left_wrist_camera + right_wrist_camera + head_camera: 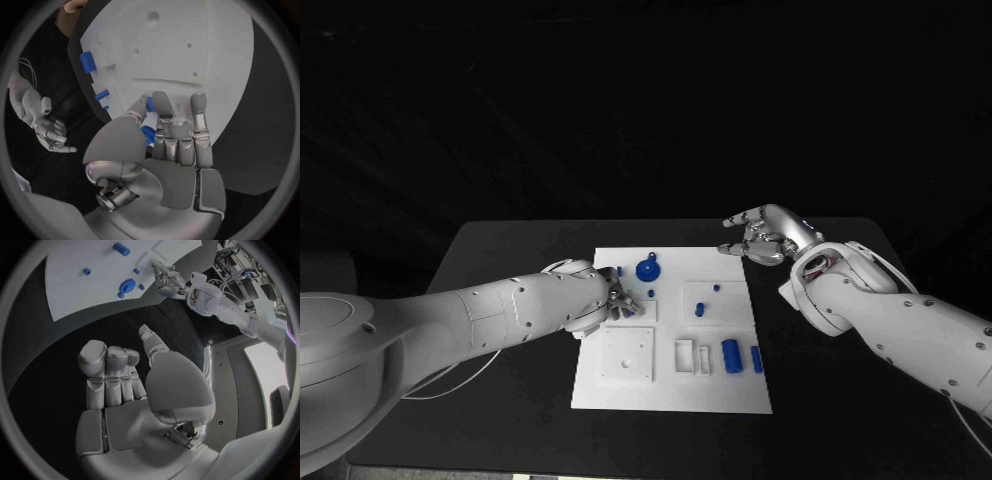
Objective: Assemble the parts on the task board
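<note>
Left hand (164, 131) pinches 1 small blue plastic peg (149, 131) over the white task board (733, 385), insertion judged pending; right hand (764, 234) hovers empty, fingers loosely curled.

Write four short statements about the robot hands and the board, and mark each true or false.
1. The left robot hand holds a small blue part over the task board. True.
2. The right robot hand grips a blue part. False: it holds nothing, fingers loosely curled.
3. The right robot hand hovers beside the board's far right corner. True.
4. No blue parts lie on the board. False: several do, including a round blue piece near its far edge.
</note>
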{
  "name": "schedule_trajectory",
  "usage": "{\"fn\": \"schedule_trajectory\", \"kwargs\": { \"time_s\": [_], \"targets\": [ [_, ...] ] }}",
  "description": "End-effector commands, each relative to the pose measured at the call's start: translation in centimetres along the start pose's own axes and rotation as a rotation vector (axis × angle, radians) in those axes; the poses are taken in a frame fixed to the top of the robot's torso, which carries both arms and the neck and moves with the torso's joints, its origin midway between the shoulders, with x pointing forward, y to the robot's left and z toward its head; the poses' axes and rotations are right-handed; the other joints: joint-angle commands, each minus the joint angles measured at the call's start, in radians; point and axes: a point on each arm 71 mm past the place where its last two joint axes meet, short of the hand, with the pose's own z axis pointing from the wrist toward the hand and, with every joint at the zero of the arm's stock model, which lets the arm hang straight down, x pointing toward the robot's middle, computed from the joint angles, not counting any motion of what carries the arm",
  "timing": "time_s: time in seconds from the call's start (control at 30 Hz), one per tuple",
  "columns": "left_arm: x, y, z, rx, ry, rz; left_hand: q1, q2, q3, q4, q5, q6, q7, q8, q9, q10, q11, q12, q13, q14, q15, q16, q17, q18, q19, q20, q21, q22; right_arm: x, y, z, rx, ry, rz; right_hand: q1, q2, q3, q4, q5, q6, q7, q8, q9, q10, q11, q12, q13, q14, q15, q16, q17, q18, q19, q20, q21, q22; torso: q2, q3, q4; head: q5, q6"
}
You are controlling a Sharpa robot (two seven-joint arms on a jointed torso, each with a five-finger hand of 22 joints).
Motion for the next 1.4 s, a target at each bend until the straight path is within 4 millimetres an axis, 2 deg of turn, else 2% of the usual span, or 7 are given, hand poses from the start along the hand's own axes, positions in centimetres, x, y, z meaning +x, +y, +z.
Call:
{"fn": "schedule_trajectory", "kwargs": {
  "time_s": [0.03, 0.1, 0.23, 0.73, 0.9, 1.4],
  "targets": [
    [0.6, -0.3, 0.0, -0.003, 0.079, 0.033, 0.059, 0.056, 0.022, -0.028, -0.009, 0.052, -0.059, 0.005, 0.001, 0.027, -0.016, -0.005, -0.001, -0.008, -0.003, -0.004, -0.002, -0.011, -0.002, 0.004, -0.006, 0.016, 0.2, 0.1, 0.0, -0.004, 0.016, -0.001, -0.011, 0.001, 0.0, 0.004, 0.003, 0.002, -0.001, -0.002, 0.0, -0.007, 0.0, -0.001, 0.0, -0.003, 0.002, -0.003, 0.0, 0.012, 0.013, 0.004, -0.002, 0.105, 0.0, 0.0, 0.0, 0.0, 0.0],
    [0.6, -0.3, 0.0, -0.004, 0.091, 0.041, 0.061, 0.057, 0.022, -0.028, -0.013, 0.053, -0.059, 0.004, 0.0, 0.027, -0.016, -0.006, -0.002, -0.008, -0.002, -0.004, -0.002, -0.011, -0.002, 0.004, -0.007, 0.016, 0.2, 0.1, 0.0, -0.003, 0.016, -0.001, -0.011, 0.001, 0.0, 0.004, 0.003, 0.002, -0.001, -0.002, 0.0, -0.007, 0.0, -0.001, 0.0, -0.003, 0.002, -0.003, 0.0, 0.012, 0.013, 0.004, -0.002, 0.105, 0.0, 0.0001, 0.0002, 0.0, 0.0],
    [0.3, -0.5, -0.1, -0.008, 0.116, 0.06, 0.069, 0.062, 0.019, -0.031, -0.043, 0.052, -0.058, 0.0, -0.002, 0.027, -0.015, -0.008, -0.003, -0.011, -0.001, -0.005, -0.005, -0.01, -0.004, 0.006, -0.008, 0.016, 0.4, 0.1, 0.0, -0.003, 0.019, 0.0, -0.011, 0.001, 0.0, 0.004, 0.003, 0.002, -0.001, -0.002, 0.0, -0.007, 0.0, -0.001, 0.0, -0.003, 0.002, -0.003, 0.0, 0.012, 0.013, 0.004, -0.002, 0.105, 0.0, 0.0005, -0.0003, 0.001, 0.002],
    [-0.9, -1.5, 0.0, -0.019, 0.138, 0.102, 0.08, 0.069, 0.015, -0.038, -0.047, 0.051, -0.057, -0.005, -0.002, 0.027, -0.015, -0.011, -0.003, -0.013, 0.0, -0.004, -0.005, -0.01, -0.006, 0.007, -0.008, 0.017, 0.6, 0.1, 0.1, -0.002, 0.024, 0.003, -0.011, 0.001, 0.0, 0.004, 0.003, 0.002, -0.001, -0.002, 0.0, -0.007, 0.0, -0.001, 0.0, -0.003, 0.002, -0.003, 0.0, 0.012, 0.013, 0.004, -0.002, 0.105, 0.001, 0.0009, -0.0008, -0.001, 0.006],
    [-1.0, -1.8, 0.1, -0.022, 0.133, 0.109, 0.08, 0.075, 0.01, -0.038, -0.067, 0.05, -0.056, -0.007, 0.001, 0.027, -0.015, -0.013, -0.004, -0.013, 0.0, -0.005, -0.008, -0.009, -0.005, 0.007, -0.009, 0.017, 0.7, 0.2, 0.1, -0.002, 0.024, 0.003, -0.011, 0.001, 0.0, 0.004, 0.003, 0.002, -0.001, -0.002, 0.0, -0.007, 0.0, -0.001, 0.0, -0.003, 0.002, -0.003, 0.0, 0.012, 0.013, 0.004, -0.002, 0.105, 0.0, 0.0008, -0.0006, -0.002, 0.006],
    [-1.3, -2.1, 0.4, -0.059, 0.118, 0.149, 0.078, 0.091, -0.024, -0.033, -0.087, 0.044, -0.055, -0.019, -0.002, 0.027, -0.015, -0.013, -0.007, -0.012, -0.004, -0.007, -0.007, -0.012, -0.002, 0.0, -0.008, 0.016, 0.7, 0.2, 0.1, -0.002, 0.026, 0.004, -0.011, 0.001, 0.0, 0.004, 0.003, 0.002, -0.001, -0.002, 0.0, -0.007, 0.0, -0.001, 0.0, -0.003, 0.002, -0.003, 0.0, 0.012, 0.013, 0.004, -0.002, 0.105, -0.001, 0.0, 0.0008, -0.002, 0.008]
  ]
}}
